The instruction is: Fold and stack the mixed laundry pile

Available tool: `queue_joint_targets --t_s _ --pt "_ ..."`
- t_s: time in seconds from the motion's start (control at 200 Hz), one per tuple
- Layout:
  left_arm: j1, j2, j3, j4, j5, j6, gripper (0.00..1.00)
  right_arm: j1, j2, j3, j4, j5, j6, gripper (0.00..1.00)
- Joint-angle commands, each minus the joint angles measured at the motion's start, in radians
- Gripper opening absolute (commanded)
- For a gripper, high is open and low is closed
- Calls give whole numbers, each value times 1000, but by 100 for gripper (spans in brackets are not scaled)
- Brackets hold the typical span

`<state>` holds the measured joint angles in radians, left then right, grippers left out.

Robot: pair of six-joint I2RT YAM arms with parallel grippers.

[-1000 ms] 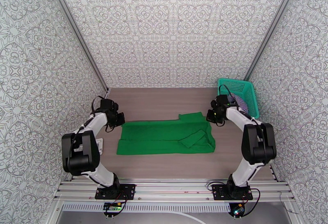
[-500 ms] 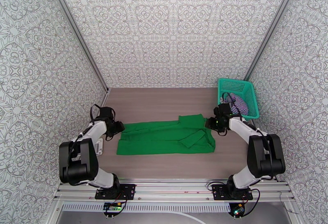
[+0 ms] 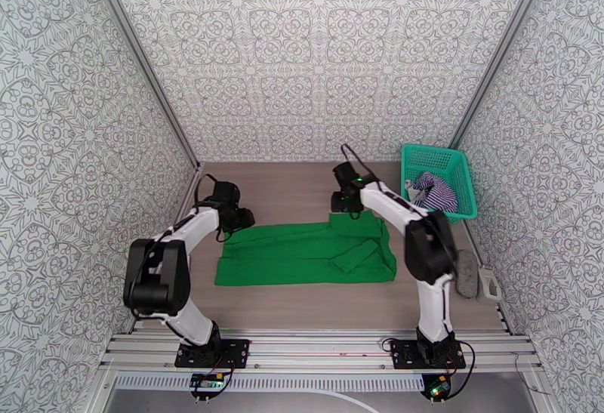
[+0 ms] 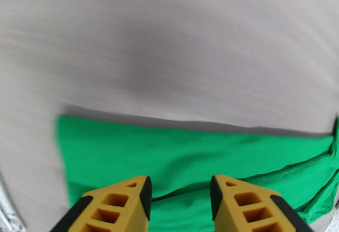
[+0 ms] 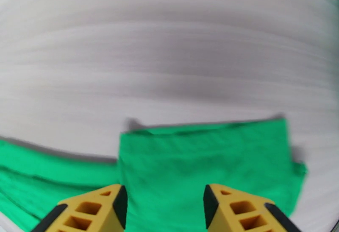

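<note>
Now the green T-shirt [image 3: 302, 252] lies flat on the middle of the bench [image 3: 302, 180], folded into a long band that runs from left to right. One sleeve is laid slantwise over the band's right part, and a squarish flap of cloth juts out from its far edge on the right. The left tool [image 3: 241, 218] hangs at the far left corner of the shirt. In the left wrist view the left tool [image 4: 180, 190] has its yellow, black-padded fingers [image 4: 123, 199] spread apart over the green cloth [image 4: 190, 156], with nothing clamped between them and bare bench [image 4: 169, 59] beyond the shirt's straight edge. The right tool [image 3: 346, 201] hangs by the far flap. In the right wrist view the right tool [image 5: 163, 199] is likewise parted and empty, its fingers [image 5: 237, 205] poised above the flap [image 5: 203, 160], with grey bench [image 5: 169, 37] behind; whether the tips touch the cloth cannot be told, as both wrist views are blurred. The striped top [image 3: 432, 192] lies crumpled inside the teal basket [image 3: 434, 152], which stands at the far right corner of the bench, well apart from the shirt.
</note>
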<state>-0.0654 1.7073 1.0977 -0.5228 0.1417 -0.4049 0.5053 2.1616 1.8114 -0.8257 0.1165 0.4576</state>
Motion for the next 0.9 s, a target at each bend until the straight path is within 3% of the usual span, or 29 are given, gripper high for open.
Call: queue_joint_targets --t_s 0.0,0.345,0.57,0.745,0.895 --pt "-9 20 -4 41 32 -24 43 19 86 115 -109 40 50 52" --pt "-11 60 -25 68 61 -14 43 36 241 251 -150 57 123 45" --pt "-8 60 -36 77 72 -8 43 35 292 314 -175 91 130 28" --pt "0 61 -43 76 76 -5 43 36 250 311 -190 104 138 6" --pt "7 62 -49 80 82 -3 43 36 149 253 -188 122 152 1"
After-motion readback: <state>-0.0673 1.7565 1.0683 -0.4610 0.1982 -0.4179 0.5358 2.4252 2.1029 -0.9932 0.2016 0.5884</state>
